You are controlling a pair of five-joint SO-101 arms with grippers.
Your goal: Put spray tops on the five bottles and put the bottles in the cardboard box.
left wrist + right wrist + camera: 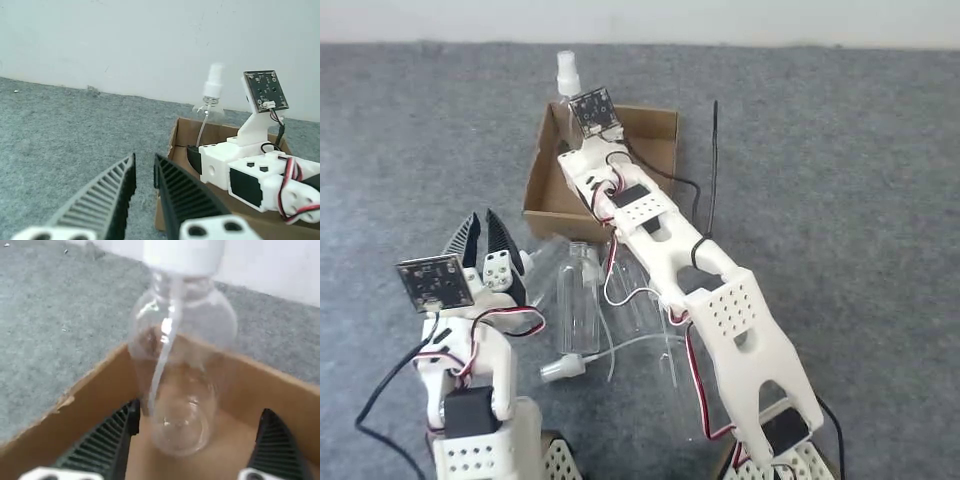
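A clear bottle with a white spray top stands tilted at the far corner of the cardboard box. My right gripper is open around its lower part, and a gap shows beside one finger. The same bottle's spray top rises above the box behind the right arm. My left gripper hangs near the table's front left, narrowly open, with nothing between its fingers. Several clear bottles without tops lie in front of the box. A loose spray top with its tube lies nearer the arm bases.
The right arm stretches over the lying bottles towards the box. Grey carpet covers the table, with open room to the left and right of the box. A white wall stands behind.
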